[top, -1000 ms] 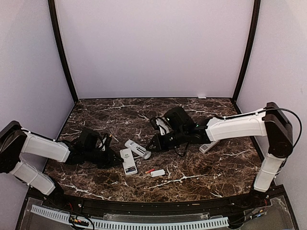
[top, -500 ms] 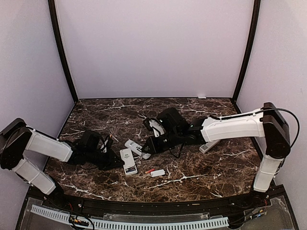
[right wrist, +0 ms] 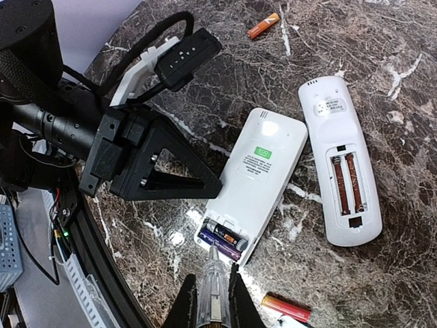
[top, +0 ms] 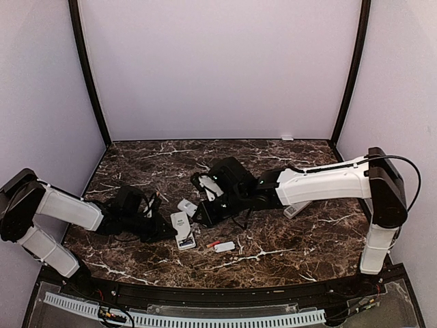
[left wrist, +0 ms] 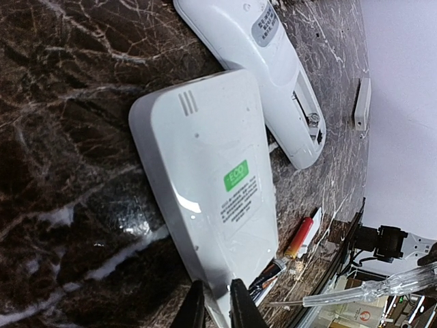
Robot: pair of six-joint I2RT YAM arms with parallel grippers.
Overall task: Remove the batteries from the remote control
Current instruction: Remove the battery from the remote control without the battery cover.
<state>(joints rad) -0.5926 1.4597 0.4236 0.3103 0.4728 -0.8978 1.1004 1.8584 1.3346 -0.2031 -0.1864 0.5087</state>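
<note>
Right pincer (right wrist: 212,299) clamped narrow on a clear-handled pry tool (right wrist: 214,270). Tip sits just short of two dark batteries (right wrist: 224,239), which lie in the open end bay of the broad white green-stickered remote (right wrist: 266,171), long axes crosswise to the tool. Left pincer (left wrist: 215,309) nips that remote near the bay. I judge the prying falls to the right arm.

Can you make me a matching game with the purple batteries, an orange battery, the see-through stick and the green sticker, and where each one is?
Things:
1. purple batteries
2. orange battery
3. see-through stick
4. green sticker

Places:
A. between the right pincer fingers
B. stuck on the wide remote back
C. loose on the marble table
D. inside the wide remote's open end

Pairs: 1-D, 2-C, 3-A, 4-B
</note>
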